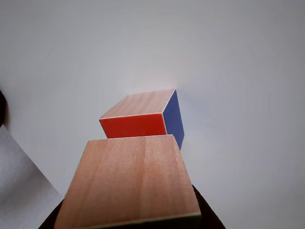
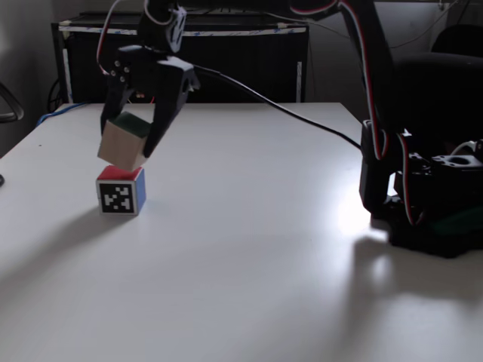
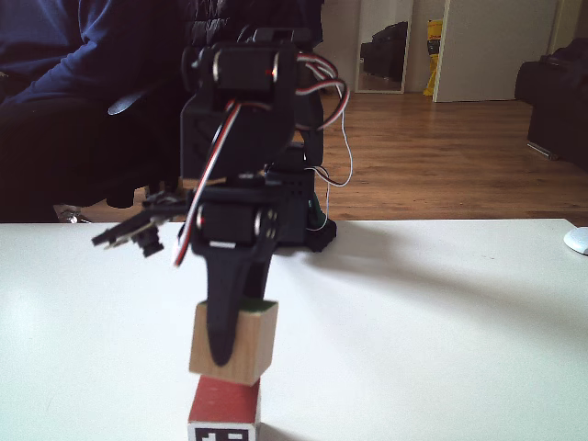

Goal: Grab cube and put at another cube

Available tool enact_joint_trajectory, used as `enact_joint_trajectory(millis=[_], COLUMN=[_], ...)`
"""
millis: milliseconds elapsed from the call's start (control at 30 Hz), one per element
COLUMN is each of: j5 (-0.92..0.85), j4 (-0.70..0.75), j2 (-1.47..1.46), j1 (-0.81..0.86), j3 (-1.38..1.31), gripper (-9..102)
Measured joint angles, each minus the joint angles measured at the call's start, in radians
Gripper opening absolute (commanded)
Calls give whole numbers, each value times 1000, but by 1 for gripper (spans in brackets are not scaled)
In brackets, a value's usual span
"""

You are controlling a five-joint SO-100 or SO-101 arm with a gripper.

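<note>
- Fixed view, widest thing first: the white worktop (image 2: 249, 249) carries the arm's base at the right, and the arm (image 2: 370, 83) reaches across to the left side.
- The claw (image 2: 130, 154) hangs over the worktop's left part, its jaws closed narrowly on the cube (image 2: 121, 143), which is lifted clear and sits tilted between them.
- The cube shows wood-grain sides and a dark green top; in a fixed view from the front it (image 3: 234, 344) hangs just above the other cube (image 3: 225, 404), nearly touching, slightly off to one side.
- The other cube (image 2: 121, 190) rests on the worktop, red face up, a black-and-white marker facing the camera, blue on its side.
- In the other view the held cube (image 1: 128, 181) fills the foreground, with the red-and-blue cube (image 1: 143, 117) just beyond.
- Judged step: carrying is nearly over, placing is in hand. Next calls for levelling the cube, centring it, lowering gently, then opening.
</note>
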Motion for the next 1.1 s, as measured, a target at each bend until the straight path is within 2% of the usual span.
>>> enact_joint_trajectory(millis=[333,667,800,1100], j5=[0,21,37,52], j4=[15,69,126,324], j2=[-71,-150,-213,-460], j1=[0,0,0,3], j3=[-71,-178,-278,-687], gripper=[14,30,36,40])
